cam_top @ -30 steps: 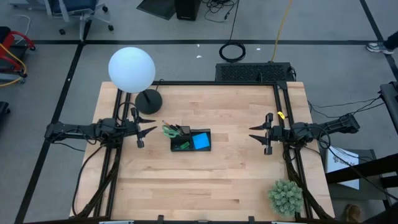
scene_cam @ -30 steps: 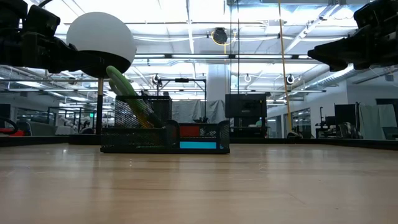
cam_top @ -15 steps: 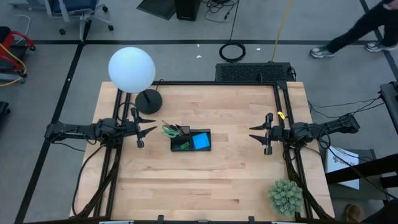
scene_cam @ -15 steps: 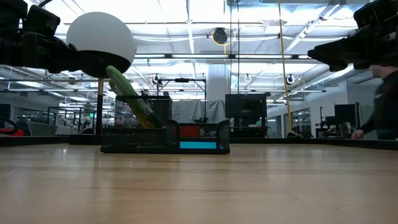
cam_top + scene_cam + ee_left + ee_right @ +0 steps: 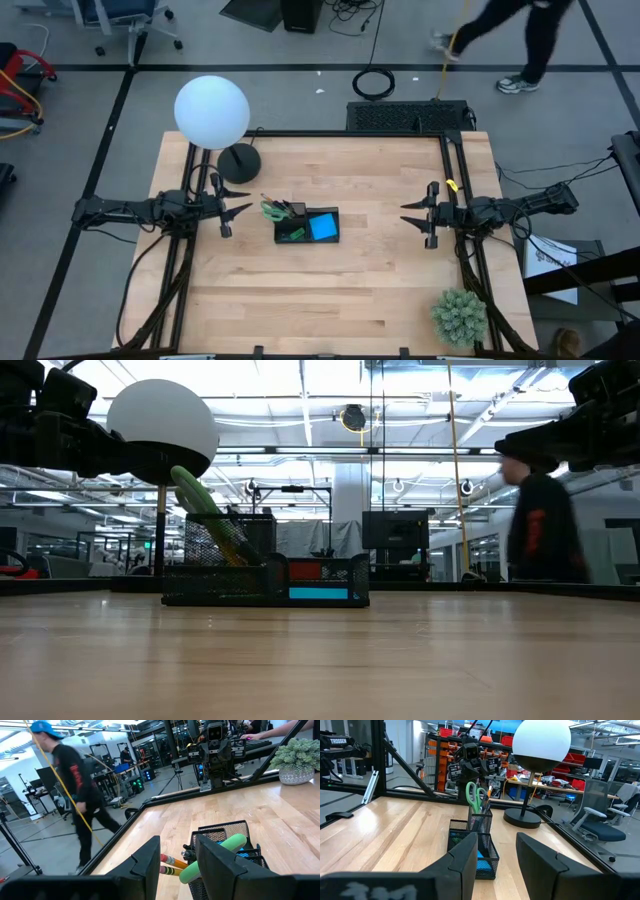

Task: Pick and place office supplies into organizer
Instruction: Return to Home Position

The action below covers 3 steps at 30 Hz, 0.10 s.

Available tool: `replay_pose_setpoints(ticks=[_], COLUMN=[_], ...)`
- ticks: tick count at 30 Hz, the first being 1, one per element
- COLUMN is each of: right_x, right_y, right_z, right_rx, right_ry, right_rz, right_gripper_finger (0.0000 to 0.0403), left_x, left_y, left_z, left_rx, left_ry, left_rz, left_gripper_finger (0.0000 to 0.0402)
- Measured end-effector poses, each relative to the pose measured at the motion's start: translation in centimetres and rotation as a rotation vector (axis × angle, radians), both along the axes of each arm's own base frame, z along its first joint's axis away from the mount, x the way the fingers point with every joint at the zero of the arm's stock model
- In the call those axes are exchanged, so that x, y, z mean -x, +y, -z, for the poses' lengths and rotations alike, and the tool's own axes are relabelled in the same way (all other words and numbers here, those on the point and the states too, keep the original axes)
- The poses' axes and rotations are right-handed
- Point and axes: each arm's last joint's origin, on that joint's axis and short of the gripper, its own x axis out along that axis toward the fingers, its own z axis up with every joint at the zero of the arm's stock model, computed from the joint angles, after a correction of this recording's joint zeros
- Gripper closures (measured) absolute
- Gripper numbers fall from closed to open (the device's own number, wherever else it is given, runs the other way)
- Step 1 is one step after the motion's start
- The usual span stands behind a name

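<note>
The left fingers (image 5: 148, 864) are spread apart with nothing between them. They hover above the surface (image 5: 330, 300) near its left edge and point across at the organizer (image 5: 306, 226). Behind them the left arm (image 5: 130, 211) lies stretched out low and level, reaching back past that edge. The right fingers (image 5: 462, 862) are also parted and empty, near the right edge and facing the organizer. The right arm (image 5: 520, 207) runs out level over that side.

The organizer stands at mid-surface, well apart from both. Green-handled scissors (image 5: 272, 210) and pencils (image 5: 172, 863) stand in its taller compartment, and a blue sticky-note pad (image 5: 323, 228) lies in the lower one. Bare wood lies open on either side of it and across the half away from the lamp. The lamp base (image 5: 239, 162) sits near the left fingers, with its white globe (image 5: 211, 111) over the corner there. A potted plant (image 5: 460, 316) fills the opposite right corner. A person (image 5: 500, 25) walks on the floor beyond the lamp-side edge.
</note>
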Motion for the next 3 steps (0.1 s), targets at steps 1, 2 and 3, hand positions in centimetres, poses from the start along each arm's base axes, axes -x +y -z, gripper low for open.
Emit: replay_pose_setpoints(ticks=[1, 2, 3], right_x=[0.00, 0.00, 0.00], right_y=[0.00, 0.00, 0.00], right_z=[0.00, 0.00, 0.00], right_rx=[0.000, 0.000, 0.000], right_ry=[0.000, 0.000, 0.000], right_rz=[0.000, 0.000, 0.000], right_gripper_finger=[0.0275, 0.0275, 0.0275], left_x=[0.00, 0.00, 0.00], left_y=[0.00, 0.00, 0.00], left_z=[0.00, 0.00, 0.00], left_rx=[0.000, 0.000, 0.000], left_ry=[0.000, 0.000, 0.000], left_rz=[0.000, 0.000, 0.000], left_gripper_finger=[0.0270, 0.0270, 0.0270])
